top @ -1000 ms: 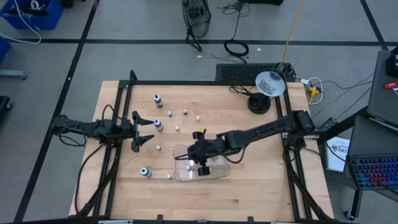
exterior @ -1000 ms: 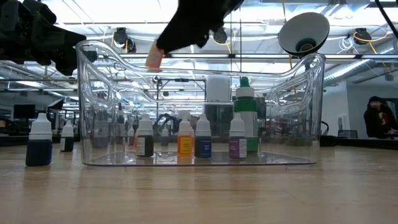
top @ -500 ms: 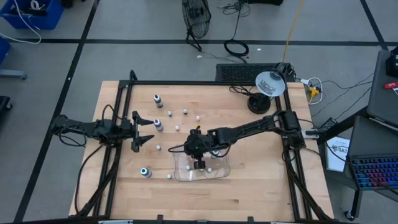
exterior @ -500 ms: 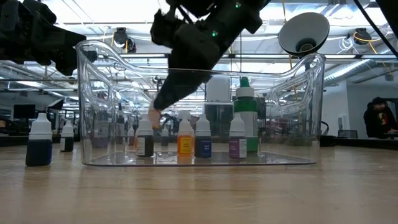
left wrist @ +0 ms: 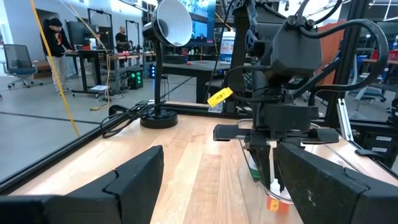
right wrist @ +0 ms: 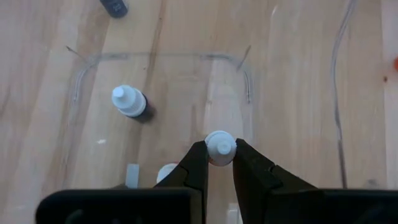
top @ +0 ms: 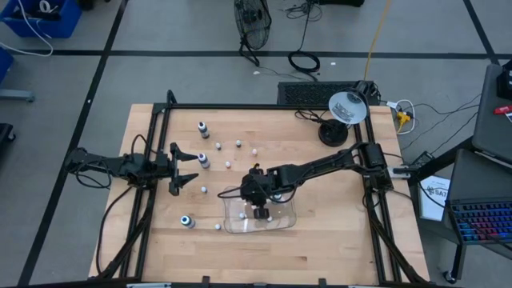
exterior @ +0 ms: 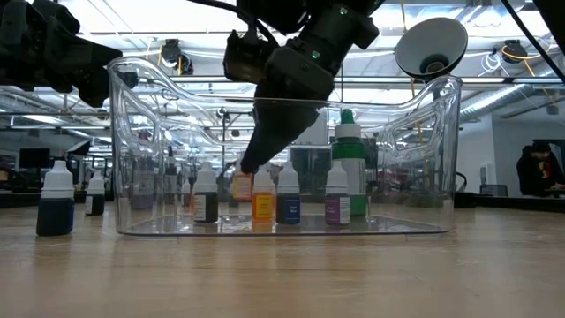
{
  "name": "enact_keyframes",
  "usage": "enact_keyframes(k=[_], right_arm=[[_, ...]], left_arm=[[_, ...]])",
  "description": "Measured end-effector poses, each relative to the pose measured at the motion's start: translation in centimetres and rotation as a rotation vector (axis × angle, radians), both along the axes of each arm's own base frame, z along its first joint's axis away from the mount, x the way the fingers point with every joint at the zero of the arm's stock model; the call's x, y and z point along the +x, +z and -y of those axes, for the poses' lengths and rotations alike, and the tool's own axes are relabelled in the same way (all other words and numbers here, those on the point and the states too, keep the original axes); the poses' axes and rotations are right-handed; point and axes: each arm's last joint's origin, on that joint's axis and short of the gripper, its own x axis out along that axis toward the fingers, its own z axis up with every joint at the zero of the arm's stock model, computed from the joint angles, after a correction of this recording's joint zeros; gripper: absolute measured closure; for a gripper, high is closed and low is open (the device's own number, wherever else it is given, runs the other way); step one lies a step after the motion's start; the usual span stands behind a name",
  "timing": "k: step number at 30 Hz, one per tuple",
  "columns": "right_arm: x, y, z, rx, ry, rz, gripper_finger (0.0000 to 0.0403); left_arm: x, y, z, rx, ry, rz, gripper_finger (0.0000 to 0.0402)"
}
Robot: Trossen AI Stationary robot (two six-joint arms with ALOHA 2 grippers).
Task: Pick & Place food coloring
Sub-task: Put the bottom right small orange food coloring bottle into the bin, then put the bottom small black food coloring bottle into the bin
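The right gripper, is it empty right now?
No: in the right wrist view the right gripper is shut on the white cap of a small bottle, above the clear tray.

A light wooden table (top: 320, 232) with a black metal frame (top: 264, 106) stands on a grey floor (top: 160, 32) crossed by dark tape lines. On the table's far right corner sits a desk lamp (top: 346, 108) with a round white shade and a black base. Behind the table lie a black keyboard (top: 308, 94), coiled black cables (top: 304, 61) and a small wire fan (top: 251, 18). A yellow cable (top: 374, 40) runs across the floor. A blue bin (top: 40, 16) sits at the far left. To the right stands a desk with a lit keyboard (top: 484, 220). Across the room, rows of ceiling lights (exterior: 494, 26), desks, an office chair (left wrist: 13, 62) and several people (left wrist: 53, 37) show.
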Motion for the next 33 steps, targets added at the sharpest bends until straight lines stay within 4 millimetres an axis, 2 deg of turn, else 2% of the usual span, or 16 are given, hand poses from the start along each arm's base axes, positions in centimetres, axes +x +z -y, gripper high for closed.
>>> enact_keyframes(k=[9,16,18,20,24,28,33], right_arm=[[0.1,0.0,0.0,0.011,-0.014,0.006,0.0293],[0.3,0.3,0.0,0.015,-0.014,0.04,0.0295],[0.0,1.0,0.0,0.016,-0.015,0.048,0.0297],[-0.4,2.7,0.1,0.023,-0.019,0.077,0.0299],[-2.3,7.5,0.3,0.044,-0.032,0.154,0.0298],[-5.4,12.3,0.7,0.061,-0.043,0.206,0.0296],[-9.5,17.2,1.3,0.098,-0.069,0.28,0.0298]], left_arm=[[0.0,0.0,0.0,0.0,0.0,0.0,0.0092],[0.0,0.0,0.0,0.0,0.0,0.0,0.0091],[0.0,0.0,0.0,0.0,0.0,0.0,0.0092],[0.0,0.0,0.0,0.0,0.0,0.0,0.0091],[0.0,0.0,0.0,0.0,0.0,0.0,0.0092],[0.0,0.0,0.0,0.0,0.0,0.001,0.0092],[0.0,0.0,0.0,0.0,0.0,0.0,0.0091]])
